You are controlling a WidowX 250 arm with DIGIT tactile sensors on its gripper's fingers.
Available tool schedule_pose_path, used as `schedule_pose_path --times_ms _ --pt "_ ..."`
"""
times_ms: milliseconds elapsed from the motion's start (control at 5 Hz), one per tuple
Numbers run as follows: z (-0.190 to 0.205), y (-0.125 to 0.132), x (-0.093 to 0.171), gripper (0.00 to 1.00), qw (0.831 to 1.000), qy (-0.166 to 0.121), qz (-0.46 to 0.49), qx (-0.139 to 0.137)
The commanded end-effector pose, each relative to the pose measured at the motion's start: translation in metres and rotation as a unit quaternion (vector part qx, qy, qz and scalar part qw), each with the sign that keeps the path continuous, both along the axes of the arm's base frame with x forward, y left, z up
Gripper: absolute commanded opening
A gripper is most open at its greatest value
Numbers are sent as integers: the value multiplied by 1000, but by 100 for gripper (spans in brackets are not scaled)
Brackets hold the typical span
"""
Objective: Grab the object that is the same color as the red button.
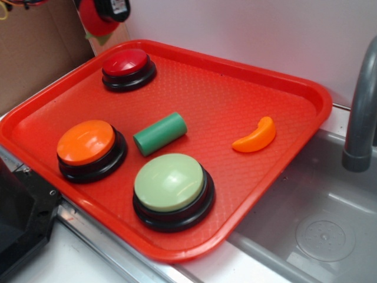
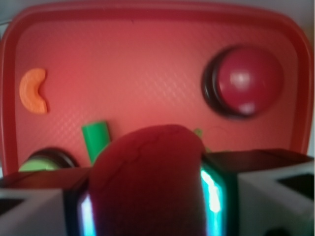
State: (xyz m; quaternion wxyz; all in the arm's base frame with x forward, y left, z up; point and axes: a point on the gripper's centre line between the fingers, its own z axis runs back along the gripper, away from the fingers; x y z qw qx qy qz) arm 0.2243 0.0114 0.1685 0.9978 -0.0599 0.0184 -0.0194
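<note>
In the exterior view the gripper (image 1: 100, 15) hangs at the top edge, above the tray's (image 1: 306, 94) far corner and behind the red button (image 1: 127, 63), with the fruit (image 1: 93, 22) showing red below its black body and a bit of green under it; a black fingertip shows against the fruit's side here. On the tray sit the orange button (image 1: 88, 146), the pale green button (image 1: 171, 187), a green cylinder (image 1: 159, 134) between them, and an orange crescent (image 1: 255, 136) well apart toward the sink (image 1: 318, 230). In the wrist view the fruit (image 2: 147, 182) fills the gap between the two fingers (image 2: 34, 211), which are closed against its sides, so it is held off the tray, with the red button (image 2: 246, 81) below to the right and the crescent (image 2: 33, 91) far left. The fruit is round and smooth-sided, and the grip looks to sit low on it; any jolt or slack in the fingers could let it roll out and drop onto the tray or off its rim.
</note>
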Motion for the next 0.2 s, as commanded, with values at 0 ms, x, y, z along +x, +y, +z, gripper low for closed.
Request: schedule_pose_path --times_ms 0 --pt "13 -14 -26 0 999 3 0 35"
